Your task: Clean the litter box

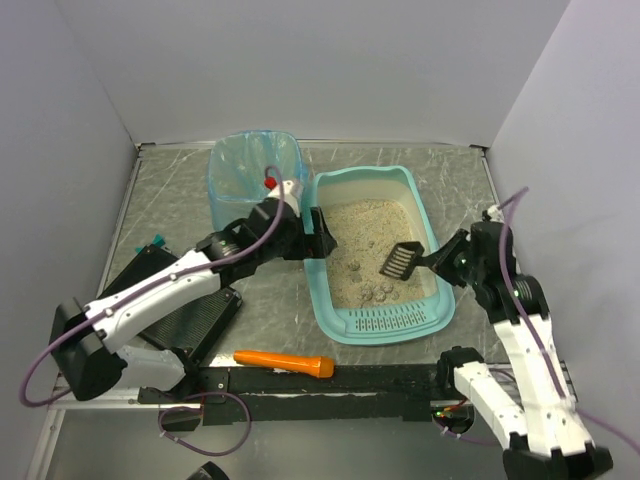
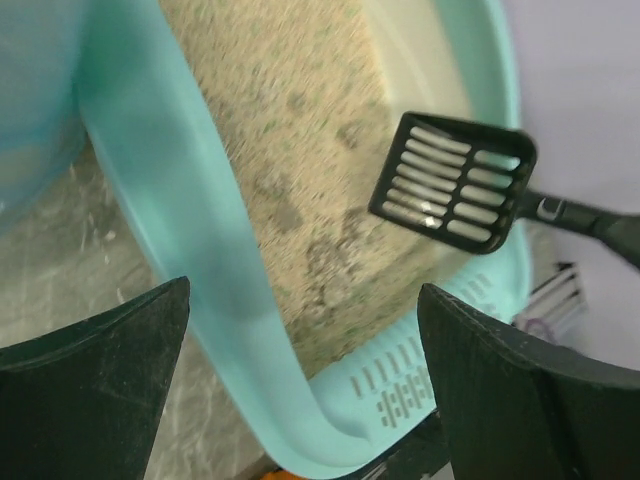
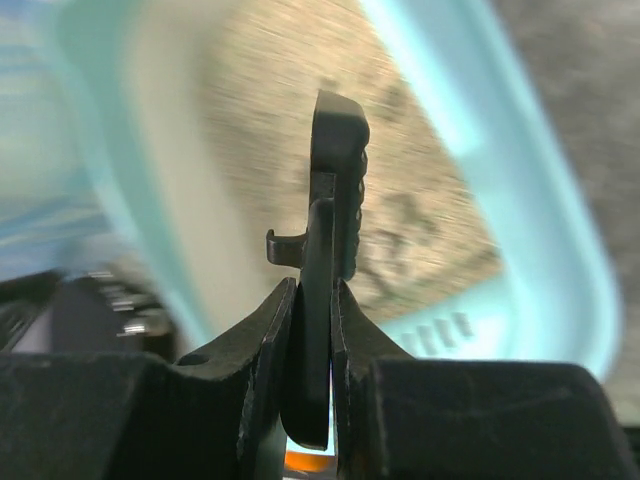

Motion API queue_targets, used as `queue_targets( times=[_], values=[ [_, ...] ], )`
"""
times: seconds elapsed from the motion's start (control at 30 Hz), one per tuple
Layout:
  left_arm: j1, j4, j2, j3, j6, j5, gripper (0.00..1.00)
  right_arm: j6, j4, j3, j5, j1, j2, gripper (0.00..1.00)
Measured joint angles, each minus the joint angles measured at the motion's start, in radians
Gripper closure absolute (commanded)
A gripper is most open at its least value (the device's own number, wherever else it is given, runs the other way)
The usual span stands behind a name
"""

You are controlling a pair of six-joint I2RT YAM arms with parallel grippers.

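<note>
Could shove or tip the litter box, lying right of centre on the counter with its slotted lip toward the near edge, through a steep dig with no brace on the left rim. Could scatter sand across the counter on the way to the blue-bagged bin, just beside the box's far-left corner, given a tilted carry. Might let the scoop twist in so thin a pinch on its handle. Might miss the clumps near the lip.

Reaching in low from the left: left claw, spread wide above the left rim, gripping nothing. Bent over the right rim: right claw, clamped on the scoop handle, head over the sand.
</note>
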Motion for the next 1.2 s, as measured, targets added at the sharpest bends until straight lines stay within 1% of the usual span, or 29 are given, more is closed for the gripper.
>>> queue_targets(
  times=[0.07,0.17,0.23,0.37,0.43,0.53,0.7,0.83,0.9,1.03,1.2],
  values=[
    [-0.025,-0.04,0.037,0.015,0.001,-0.029,0.01,-0.045,-0.037,0.02,0.032,0.0,0.061,1.0],
    [-0.033,-0.087,0.093,0.016,0.0,-0.038,0.01,-0.102,-0.086,0.085,0.064,0.016,0.164,1.0],
    [-0.032,-0.104,0.121,0.016,0.0,-0.038,0.01,-0.131,-0.106,0.136,0.109,0.068,0.225,1.0],
    [-0.032,-0.143,0.141,0.016,-0.001,-0.061,0.01,-0.166,-0.155,0.229,0.231,0.216,0.33,1.0],
    [-0.032,-0.156,0.143,0.016,-0.003,-0.071,0.01,-0.181,-0.158,0.235,0.254,0.239,0.365,1.0],
    [-0.032,-0.154,0.143,0.016,-0.008,-0.069,0.01,-0.188,-0.158,0.235,0.283,0.243,0.404,1.0],
    [-0.033,-0.113,0.144,-0.006,-0.023,-0.038,0.01,-0.196,-0.145,0.232,0.297,0.246,0.438,1.0],
    [-0.036,-0.087,0.162,-0.022,-0.046,-0.009,0.01,-0.177,-0.078,0.177,0.298,0.247,0.44,1.0],
    [-0.039,-0.076,0.178,-0.022,-0.056,-0.006,0.01,-0.16,-0.033,0.142,0.296,0.247,0.426,1.0],
    [-0.046,-0.06,0.207,-0.034,-0.081,0.002,0.04,-0.118,0.051,0.073,0.27,0.247,0.373,1.0],
    [-0.054,-0.051,0.224,-0.044,-0.104,0.001,0.06,-0.064,0.169,-0.033,0.206,0.239,0.319,1.0]
  ],
)
